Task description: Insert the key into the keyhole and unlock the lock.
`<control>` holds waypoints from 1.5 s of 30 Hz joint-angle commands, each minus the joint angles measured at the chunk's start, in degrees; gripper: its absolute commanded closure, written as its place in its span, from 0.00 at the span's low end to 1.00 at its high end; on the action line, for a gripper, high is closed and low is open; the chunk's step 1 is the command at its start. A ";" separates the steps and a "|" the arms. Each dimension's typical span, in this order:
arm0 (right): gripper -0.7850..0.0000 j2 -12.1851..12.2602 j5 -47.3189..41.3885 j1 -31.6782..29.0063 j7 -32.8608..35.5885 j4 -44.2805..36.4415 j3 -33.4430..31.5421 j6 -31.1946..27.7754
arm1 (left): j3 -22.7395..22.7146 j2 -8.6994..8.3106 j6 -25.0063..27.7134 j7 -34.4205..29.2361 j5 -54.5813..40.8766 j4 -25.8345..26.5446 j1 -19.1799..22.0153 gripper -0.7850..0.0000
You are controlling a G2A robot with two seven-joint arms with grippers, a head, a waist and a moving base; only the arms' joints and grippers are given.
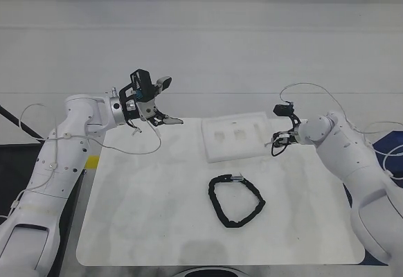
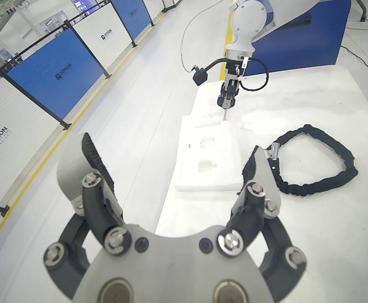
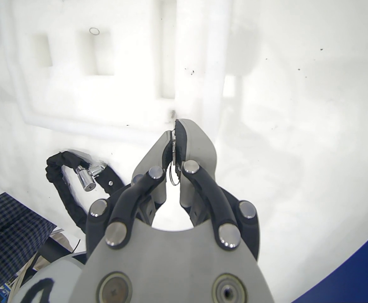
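Right hand (image 3: 175, 133) is clenched on the key (image 2: 225, 115), blade poking down just over the foam tray (image 1: 215, 151), and the chain lock (image 1: 237, 201) lies on the bench (image 1: 153, 208) close by. Left hand (image 2: 171, 145) is wide open, holding nothing, up near the bench's far corner. I'd get that one pinning the lock's metal cylinder (image 3: 87, 178) first, then line the blade dead straight with the keyhole (image 3: 90, 187) before pushing, otherwise the lock probably just skids.

Black sleeved chain lock (image 1: 236, 201) lies looped mid-table, silver cylinder (image 1: 237, 178) at 12 o'clock; key (image 2: 225, 115) hangs blade-down at its 1 o'clock.
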State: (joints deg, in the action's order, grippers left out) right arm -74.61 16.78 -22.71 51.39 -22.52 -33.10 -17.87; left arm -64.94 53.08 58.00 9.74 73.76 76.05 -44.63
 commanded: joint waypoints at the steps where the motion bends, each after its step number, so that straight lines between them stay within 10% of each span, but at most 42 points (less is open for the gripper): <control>1: 1.00 0.79 -0.51 -0.09 0.74 -0.90 -0.96 -1.23 | 0.00 0.00 0.00 -0.01 -0.01 0.00 0.00 0.00; 11: 1.00 7.91 -7.87 -4.47 10.31 -13.54 -10.75 -6.50 | 0.00 0.00 0.00 -0.01 -0.01 0.00 0.00 0.00; 24: 1.00 21.20 -20.49 -31.12 27.16 -59.81 -41.94 4.31 | 0.00 0.00 0.00 -0.01 -0.01 0.00 0.00 0.00; 45: 1.00 24.33 -29.60 -44.38 28.30 -73.58 -58.63 4.65 | 0.00 0.00 0.00 -0.01 -0.01 0.00 0.00 0.00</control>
State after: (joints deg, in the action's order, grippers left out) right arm -50.28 -12.81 -67.09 79.69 -96.10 -91.73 -13.23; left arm -64.94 53.08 58.00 9.74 73.76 76.05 -44.63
